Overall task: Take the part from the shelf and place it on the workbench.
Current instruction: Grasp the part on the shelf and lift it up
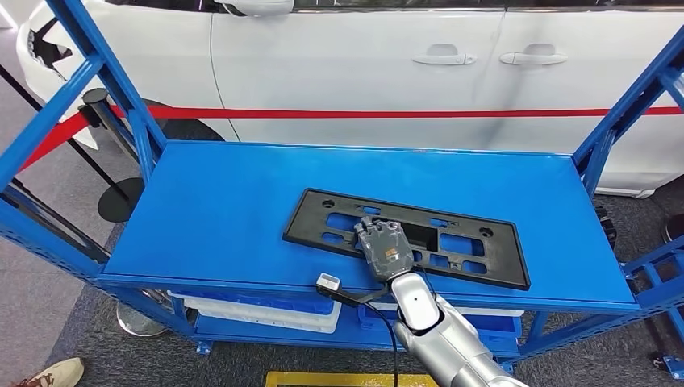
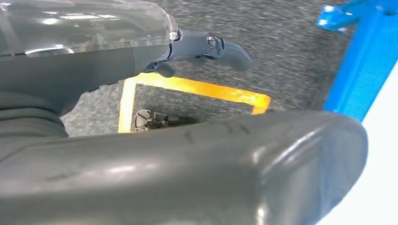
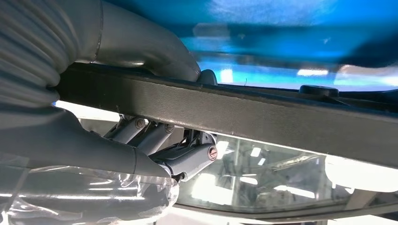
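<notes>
One flat black plastic part, likely light, stiff and slightly bendy, lies on the blue shelf, its near long edge, a sound holding place, clasped between the right hand's thumb and fingers.

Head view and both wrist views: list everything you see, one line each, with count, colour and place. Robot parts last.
Shelf: one, blue, in front of the robot.
Part: one, black, flat on the shelf's top deck.
Car: one, white, behind the shelf.
Tape: one, red, stretched in front of the car.
Bins: two, white and blue, lower shelf level.
Floor marking: one, yellow, on grey carpet.
Shoe: one, a person's, light-coloured, on the floor at lower left.
Right hand: one, grey, gripping the part's near edge.
Left hand: one, grey, hanging over the floor.
</notes>
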`<action>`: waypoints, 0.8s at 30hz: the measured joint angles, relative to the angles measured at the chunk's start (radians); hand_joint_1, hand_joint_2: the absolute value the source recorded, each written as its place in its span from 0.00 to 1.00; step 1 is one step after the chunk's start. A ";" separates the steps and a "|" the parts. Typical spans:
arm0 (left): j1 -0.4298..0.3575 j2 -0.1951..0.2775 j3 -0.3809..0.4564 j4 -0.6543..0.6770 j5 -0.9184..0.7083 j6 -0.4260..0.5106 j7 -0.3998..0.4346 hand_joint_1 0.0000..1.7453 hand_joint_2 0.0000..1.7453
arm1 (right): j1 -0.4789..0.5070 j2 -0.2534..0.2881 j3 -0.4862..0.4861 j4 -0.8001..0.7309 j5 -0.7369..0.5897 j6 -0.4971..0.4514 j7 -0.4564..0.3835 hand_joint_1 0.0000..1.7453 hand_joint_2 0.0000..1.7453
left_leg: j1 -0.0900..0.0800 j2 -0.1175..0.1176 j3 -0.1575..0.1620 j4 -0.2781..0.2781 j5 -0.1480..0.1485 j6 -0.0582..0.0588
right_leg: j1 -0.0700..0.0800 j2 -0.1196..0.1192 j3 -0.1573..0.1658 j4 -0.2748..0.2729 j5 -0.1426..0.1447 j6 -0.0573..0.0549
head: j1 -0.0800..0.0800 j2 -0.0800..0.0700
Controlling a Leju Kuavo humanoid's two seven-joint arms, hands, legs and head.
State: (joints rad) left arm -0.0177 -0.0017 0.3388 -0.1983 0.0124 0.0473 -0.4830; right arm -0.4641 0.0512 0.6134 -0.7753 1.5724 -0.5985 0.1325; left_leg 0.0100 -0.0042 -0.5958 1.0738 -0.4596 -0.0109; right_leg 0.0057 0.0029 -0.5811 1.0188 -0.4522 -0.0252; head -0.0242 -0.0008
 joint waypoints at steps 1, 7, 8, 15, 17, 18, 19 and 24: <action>0.000 0.000 0.000 0.000 -0.003 0.004 -0.004 0.00 0.00 | 0.001 0.000 -0.007 -0.001 0.000 -0.001 -0.002 0.98 1.00 | -0.001 0.000 0.016 -0.036 0.008 0.004 | 0.001 0.000 -0.003 0.003 -0.001 0.004 | 0.001 0.000; -0.001 0.002 0.001 0.000 -0.022 0.053 -0.002 0.00 0.00 | 0.008 -0.003 -0.044 -0.002 -0.001 -0.010 -0.020 0.98 1.00 | 0.001 0.004 0.023 -0.063 0.016 0.037 | -0.002 0.002 -0.034 0.064 -0.043 0.033 | 0.003 0.000; -0.002 0.002 0.001 0.000 -0.023 0.055 -0.002 0.00 0.00 | 0.008 -0.003 -0.047 -0.002 -0.002 -0.011 -0.022 0.98 1.00 | 0.000 0.004 0.023 -0.064 0.016 0.039 | -0.003 0.002 -0.045 0.089 -0.059 0.035 | 0.004 0.000; -0.002 0.003 0.001 0.000 -0.025 0.056 -0.004 0.00 0.00 | 0.011 -0.003 -0.052 -0.002 -0.005 -0.011 -0.030 0.98 1.00 | 0.000 0.004 0.021 -0.063 0.017 0.042 | -0.006 0.001 -0.086 0.173 -0.102 0.039 | 0.003 0.000; -0.001 0.004 0.005 0.000 -0.026 0.046 -0.013 0.00 0.00 | 0.019 -0.003 -0.070 -0.024 -0.079 -0.006 -0.100 0.98 1.00 | -0.002 0.004 0.021 -0.061 0.015 0.039 | -0.008 0.001 -0.098 0.196 -0.100 0.037 | 0.003 0.000; -0.001 0.005 0.012 0.000 -0.024 0.026 -0.026 0.00 0.00 | 0.026 -0.005 -0.085 -0.066 -0.186 0.002 -0.189 0.98 1.00 | -0.002 0.005 0.022 -0.061 0.013 0.032 | -0.005 0.001 -0.073 0.142 -0.069 0.032 | 0.003 0.000; -0.001 0.005 0.021 0.000 -0.020 0.002 -0.041 0.00 0.00 | 0.035 -0.008 -0.101 -0.118 -0.314 0.012 -0.291 0.98 1.00 | -0.001 0.006 0.025 -0.061 0.012 0.024 | -0.002 0.002 -0.046 0.083 -0.035 0.025 | 0.003 0.000; -0.001 0.007 0.056 0.000 -0.006 -0.083 -0.101 0.00 0.00 | 0.069 -0.035 -0.132 -0.381 -0.790 0.059 -0.633 0.98 1.00 | 0.004 0.008 -0.008 0.040 -0.061 -0.006 | -0.004 0.005 0.006 -0.020 0.013 -0.005 | 0.002 0.000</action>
State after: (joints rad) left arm -0.0189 0.0050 0.3952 -0.1982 0.0066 -0.0356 -0.5840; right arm -0.3954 0.0167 0.4812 -1.1561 0.7822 -0.5392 -0.5009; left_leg 0.0138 0.0039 -0.6035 1.1134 -0.5209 -0.0172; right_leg 0.0019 0.0075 -0.5747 0.9989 -0.4387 -0.0305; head -0.0222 -0.0008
